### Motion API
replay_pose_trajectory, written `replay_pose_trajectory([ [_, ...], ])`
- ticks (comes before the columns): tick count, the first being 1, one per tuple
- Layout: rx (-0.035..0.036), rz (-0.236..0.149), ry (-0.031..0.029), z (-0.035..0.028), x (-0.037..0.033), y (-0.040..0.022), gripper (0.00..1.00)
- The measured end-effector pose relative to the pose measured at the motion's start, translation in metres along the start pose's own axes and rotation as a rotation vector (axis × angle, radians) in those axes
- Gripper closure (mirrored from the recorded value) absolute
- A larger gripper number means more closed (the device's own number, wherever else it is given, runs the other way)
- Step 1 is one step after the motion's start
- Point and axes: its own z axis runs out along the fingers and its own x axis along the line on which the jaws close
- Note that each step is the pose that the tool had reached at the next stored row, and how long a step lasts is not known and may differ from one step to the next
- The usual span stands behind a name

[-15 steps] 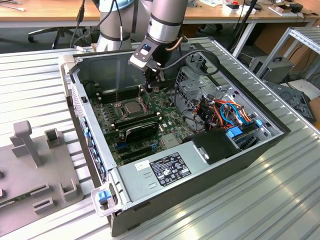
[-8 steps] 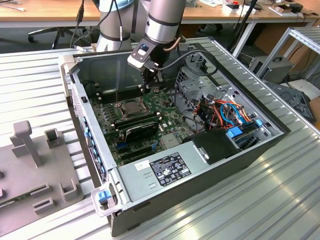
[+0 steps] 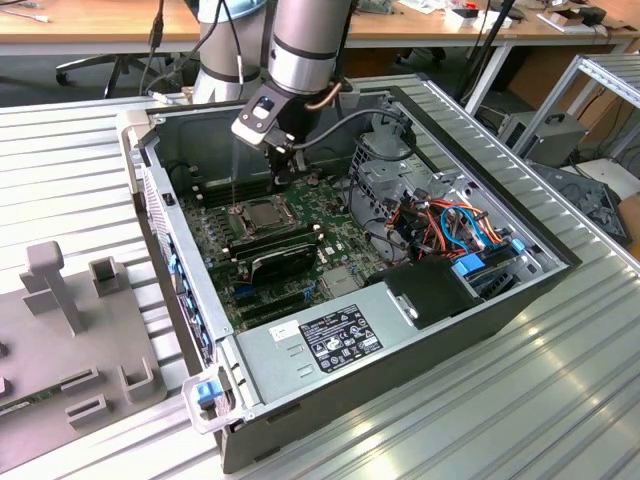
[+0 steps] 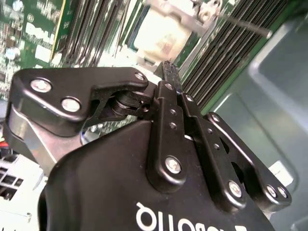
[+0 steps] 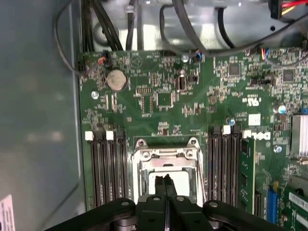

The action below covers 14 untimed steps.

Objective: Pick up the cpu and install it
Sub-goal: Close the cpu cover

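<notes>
Right now I'm hovering the gripper (image 5: 166, 180), jaws closed and empty, over the cpu (image 5: 179, 182) sitting in its socket frame (image 5: 166, 155); I'm judging that staying centred matters most.

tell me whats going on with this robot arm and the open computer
A robot arm is working inside an open computer case lying on its side. Its gripper hangs just above the processor socket on the green motherboard, fingers pressed together. A silver-grey square, apparently the cpu, sits in the socket with the metal frame around it. Whether the fingers touch it can't be told.
</notes>
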Motion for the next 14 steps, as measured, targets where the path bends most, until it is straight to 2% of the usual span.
replay_pose_trajectory([
  [1, 0.0001, 0.0, 0.0, 0.0008, -0.0002, -0.0041, 0.89],
  [3, 0.0, 0.0, 0.0002, 0.0037, -0.0005, -0.018, 0.89],
  [4, 0.0, 0.0, 0.0001, 0.005, -0.0006, -0.021, 0.89],
  [8, -0.0001, 0.0, 0.0002, 0.0136, -0.0005, -0.0253, 0.89],
  [14, -0.0001, -0.004, -0.0001, 0.0262, -0.0006, -0.0266, 0.89],
])
